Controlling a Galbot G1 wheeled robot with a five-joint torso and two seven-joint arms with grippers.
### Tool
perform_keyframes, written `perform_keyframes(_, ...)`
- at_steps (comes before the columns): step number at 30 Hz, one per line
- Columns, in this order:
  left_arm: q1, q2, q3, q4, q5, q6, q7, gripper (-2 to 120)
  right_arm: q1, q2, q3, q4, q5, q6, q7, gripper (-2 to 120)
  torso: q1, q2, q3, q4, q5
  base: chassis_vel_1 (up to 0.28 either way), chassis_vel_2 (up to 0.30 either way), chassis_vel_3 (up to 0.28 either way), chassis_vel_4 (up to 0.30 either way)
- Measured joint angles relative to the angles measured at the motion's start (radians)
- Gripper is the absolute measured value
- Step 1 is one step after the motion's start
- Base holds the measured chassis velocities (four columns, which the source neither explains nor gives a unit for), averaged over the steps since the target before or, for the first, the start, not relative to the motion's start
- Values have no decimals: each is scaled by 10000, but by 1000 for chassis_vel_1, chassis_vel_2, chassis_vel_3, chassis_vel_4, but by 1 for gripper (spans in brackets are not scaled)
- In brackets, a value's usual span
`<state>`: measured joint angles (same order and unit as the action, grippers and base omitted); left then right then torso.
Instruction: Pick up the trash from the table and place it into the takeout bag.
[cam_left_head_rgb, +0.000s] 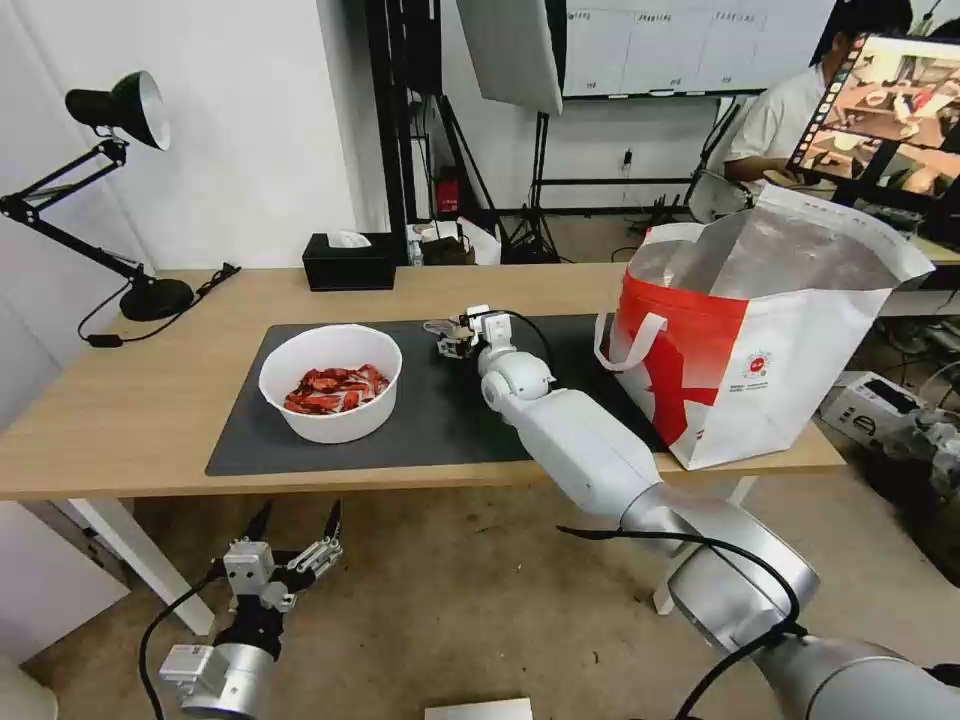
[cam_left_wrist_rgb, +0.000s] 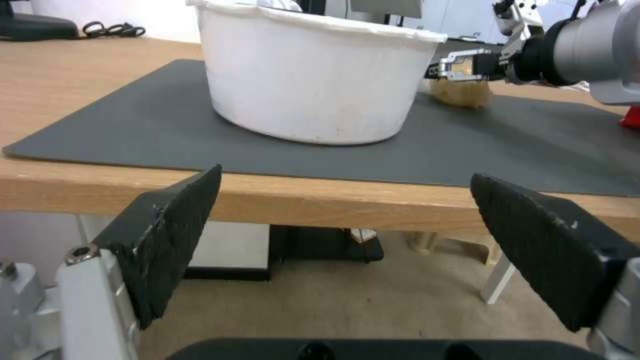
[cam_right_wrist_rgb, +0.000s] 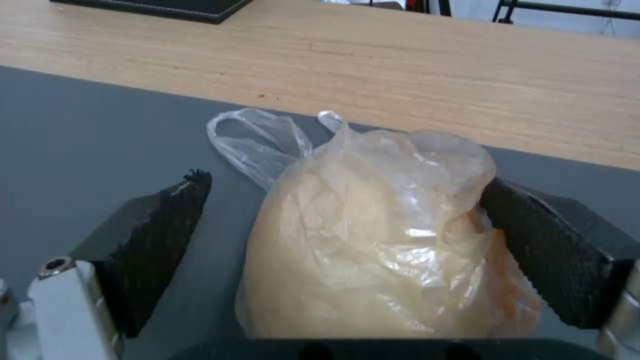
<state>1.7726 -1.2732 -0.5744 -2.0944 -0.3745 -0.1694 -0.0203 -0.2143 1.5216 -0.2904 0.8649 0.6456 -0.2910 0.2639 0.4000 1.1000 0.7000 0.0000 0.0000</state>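
At centre of the head view, right gripper (cam_left_head_rgb: 452, 338) down on the grey mat (cam_left_head_rgb: 240, 440) of the table (cam_left_head_rgb: 120, 420), arm stretched in from lower right. Left of it, a white bowl (cam_left_head_rgb: 330, 383) of red-and-white packets. At right, the bag (cam_left_head_rgb: 760, 350) standing open on the table edge, foil lining showing. At lower left, left gripper (cam_left_head_rgb: 295, 528) below the table edge, spread wide and holding nothing.

In the left wrist view, two black pads (cam_left_wrist_rgb: 170, 240) well apart at lower left and lower right, the table edge between them. Bowl (cam_left_wrist_rgb: 313, 80) on the mat at top centre; beside it at upper right, the right gripper (cam_left_wrist_rgb: 460, 72) over a beige ball (cam_left_wrist_rgb: 460, 94).

In the right wrist view, the ball (cam_right_wrist_rgb: 373, 235) (in clear wrap) at centre, resting on the mat (cam_right_wrist_rgb: 87, 145). Pads either side: right-hand pad (cam_right_wrist_rgb: 553, 250) touching the wrap, left-hand pad (cam_right_wrist_rgb: 147, 240) a little apart, not yet pinching.
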Motion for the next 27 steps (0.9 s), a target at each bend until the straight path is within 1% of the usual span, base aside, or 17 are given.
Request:
perform_keyframes(9,-17,10,8,49,7,-19,2,100,-66,26,6,63,30,-178,213,100,0,0,0,0,0,0,0,0,0)
perform_keyframes(22,-40,19,18,89,7,-29,5,100,-131,39,84,-16,3,-202,316,100,0,0,0,0,0,0,0,0,0)
perform_keyframes(23,-40,19,18,89,7,-29,6,100,-136,36,91,-16,3,-202,320,97,0,0,0,0,0,0,0,0,0)
perform_keyframes(25,-38,19,19,89,7,-30,6,100,-144,24,104,-13,5,-200,322,88,-1,0,0,-1,0,0,0,0,0)
perform_keyframes(26,-38,19,19,89,7,-30,6,100,-144,24,104,-13,5,-200,322,88,-1,0,0,-1,0,0,0,0,0)
perform_keyframes(27,-35,19,19,90,7,-31,6,100,-149,22,108,-8,10,-197,324,82,0,0,0,-1,0,0,0,0,0)
